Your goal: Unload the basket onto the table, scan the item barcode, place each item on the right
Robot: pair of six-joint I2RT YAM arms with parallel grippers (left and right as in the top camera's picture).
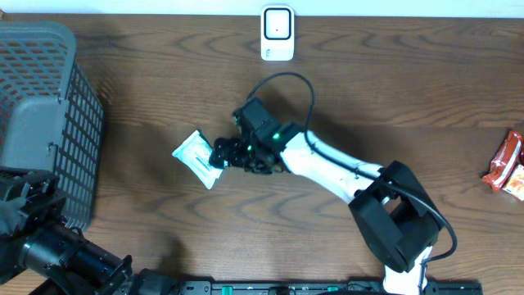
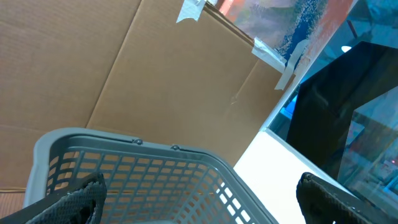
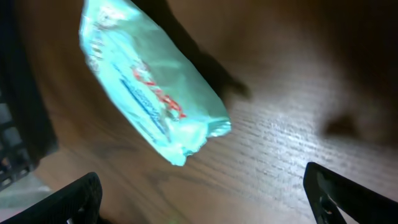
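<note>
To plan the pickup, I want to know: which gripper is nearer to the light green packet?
Right. The right gripper hovers open at the right edge of the packet; the left gripper, also open, is far off by the basket.

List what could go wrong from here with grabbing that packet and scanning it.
The open right pincer has the pale green packet off to one side, beyond its fingertips; closing now could clip only an edge or miss. The packet lies flat on the wooden table, so the fingers may just push it. No barcode shows, so it might reach the scanner facing the wrong way.
</note>
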